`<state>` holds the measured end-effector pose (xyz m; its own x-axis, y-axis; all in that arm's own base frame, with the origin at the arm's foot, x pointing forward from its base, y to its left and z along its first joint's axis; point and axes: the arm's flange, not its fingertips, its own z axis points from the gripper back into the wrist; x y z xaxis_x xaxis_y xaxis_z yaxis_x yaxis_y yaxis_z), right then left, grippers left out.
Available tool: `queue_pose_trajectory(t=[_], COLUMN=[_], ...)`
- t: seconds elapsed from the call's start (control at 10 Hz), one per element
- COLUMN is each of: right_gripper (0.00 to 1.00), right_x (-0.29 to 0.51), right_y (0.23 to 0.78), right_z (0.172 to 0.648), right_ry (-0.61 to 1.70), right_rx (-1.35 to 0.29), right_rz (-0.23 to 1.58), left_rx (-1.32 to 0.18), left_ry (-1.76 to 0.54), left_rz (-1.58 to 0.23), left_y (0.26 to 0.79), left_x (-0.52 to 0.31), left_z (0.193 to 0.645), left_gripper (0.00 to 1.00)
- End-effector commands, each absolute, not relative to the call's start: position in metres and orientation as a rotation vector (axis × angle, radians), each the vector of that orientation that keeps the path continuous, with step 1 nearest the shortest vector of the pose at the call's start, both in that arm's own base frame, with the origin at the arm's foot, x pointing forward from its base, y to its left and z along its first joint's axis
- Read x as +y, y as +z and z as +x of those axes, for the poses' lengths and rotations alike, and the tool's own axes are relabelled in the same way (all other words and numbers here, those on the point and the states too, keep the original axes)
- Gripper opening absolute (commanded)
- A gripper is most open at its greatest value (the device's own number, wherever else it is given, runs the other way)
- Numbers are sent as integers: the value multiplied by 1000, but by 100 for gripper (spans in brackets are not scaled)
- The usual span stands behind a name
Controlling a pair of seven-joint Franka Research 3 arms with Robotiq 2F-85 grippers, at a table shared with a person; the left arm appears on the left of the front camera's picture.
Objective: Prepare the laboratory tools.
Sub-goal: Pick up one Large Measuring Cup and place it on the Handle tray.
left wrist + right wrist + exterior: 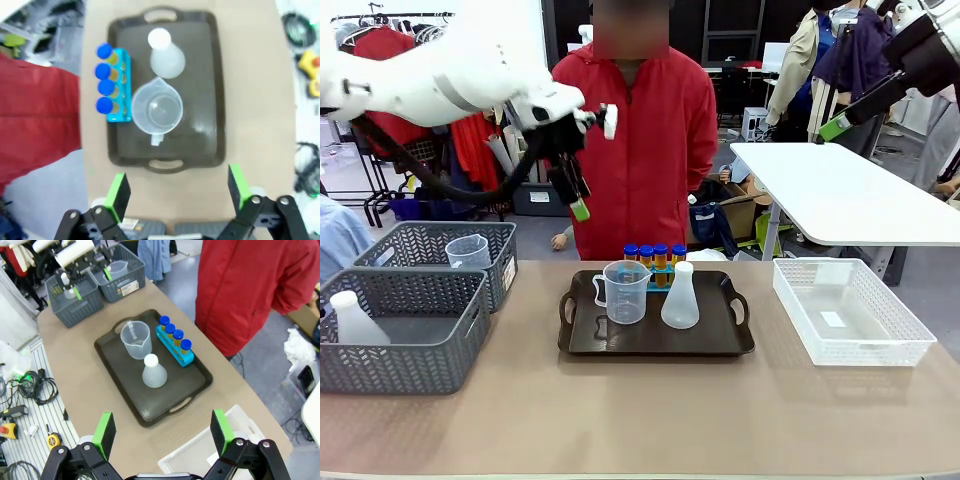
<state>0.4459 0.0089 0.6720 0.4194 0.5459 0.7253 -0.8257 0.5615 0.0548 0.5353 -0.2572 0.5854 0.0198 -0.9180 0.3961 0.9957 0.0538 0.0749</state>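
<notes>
Across our tan table (620, 410) stands a person in a red jacket (640, 140). On the dark tray (655, 342) at the middle we see the blue rack (656, 270) holding four blue-capped tubes (654, 252) along the far edge, with the clear measuring beaker (625, 291) and white conical flask (680, 297) side by side nearer us. Our left gripper (177, 192) hangs high above the tray, jaws spread wide, holding nothing. Our right gripper (162, 432) is likewise raised, wide open and empty.
</notes>
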Motion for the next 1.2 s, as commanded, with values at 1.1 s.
queue_pose_trajectory(t=[1.1], right_gripper=[100], right_x=[9], right_y=[673], right_z=[446], right_ry=[903], right_rx=[-726], right_rz=[448], left_rx=[-794], left_ry=[-1326], left_rz=[-411], left_y=[678], left_x=[-122], left_z=[516], left_gripper=[100])
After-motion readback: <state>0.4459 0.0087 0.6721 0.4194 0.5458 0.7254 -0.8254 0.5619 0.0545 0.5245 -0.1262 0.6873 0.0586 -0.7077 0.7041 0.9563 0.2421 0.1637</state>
